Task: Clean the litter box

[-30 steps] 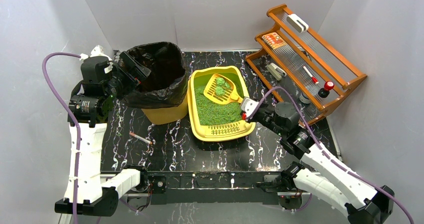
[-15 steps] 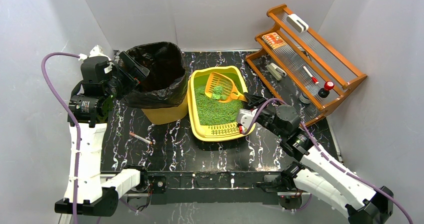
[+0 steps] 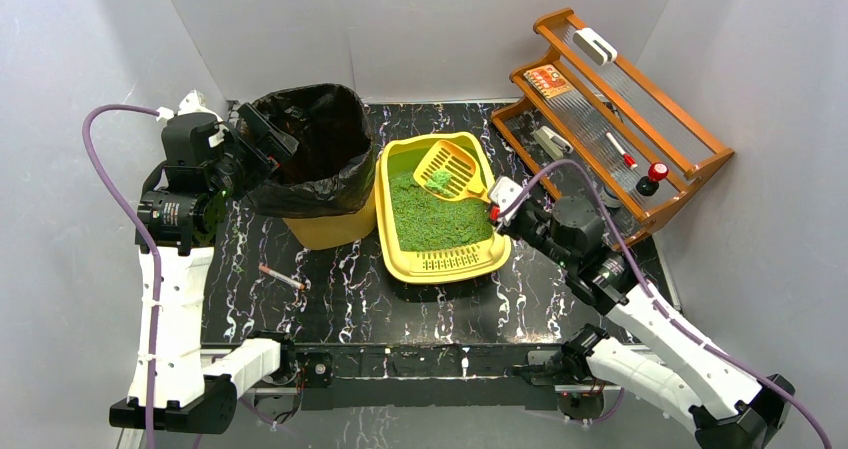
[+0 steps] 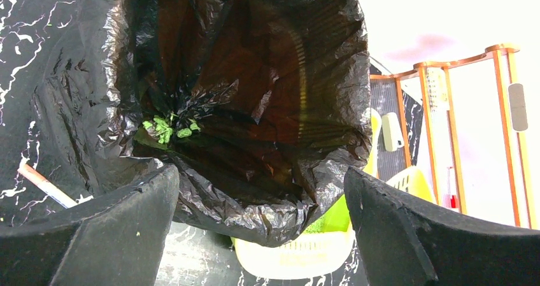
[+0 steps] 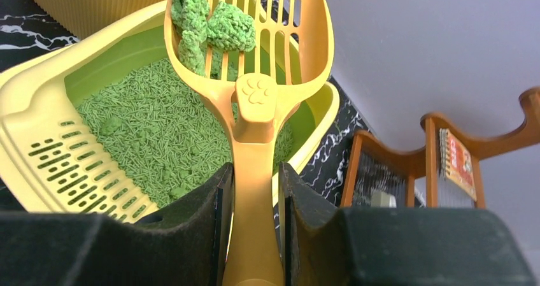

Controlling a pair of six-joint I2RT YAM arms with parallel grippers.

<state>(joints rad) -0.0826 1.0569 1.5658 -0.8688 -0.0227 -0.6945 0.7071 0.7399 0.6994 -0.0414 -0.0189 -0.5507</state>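
The yellow litter box (image 3: 440, 264) with green litter sits mid-table, its slotted grate at the near end; it also shows in the right wrist view (image 5: 44, 139). My right gripper (image 3: 497, 201) (image 5: 255, 171) is shut on the handle of the orange slotted scoop (image 3: 452, 169) (image 5: 255, 107). The scoop is held tilted above the box's far end with a few green clumps (image 3: 437, 179) (image 5: 210, 25) in it. My left gripper (image 3: 255, 139) (image 4: 261, 171) is open at the left rim of the yellow bin (image 3: 320, 229), with nothing between its spread fingers.
Some green clumps (image 4: 169, 128) lie at the bottom of the bag. A thin white stick (image 3: 282, 276) lies on the black marbled table in front of the bin. A wooden rack (image 3: 620, 99) with small items stands at the back right. White walls enclose the table.
The right gripper tilted the scoop slightly above the litter. Loose litter fell through, leaving a few clumps. The left arm has not moved.
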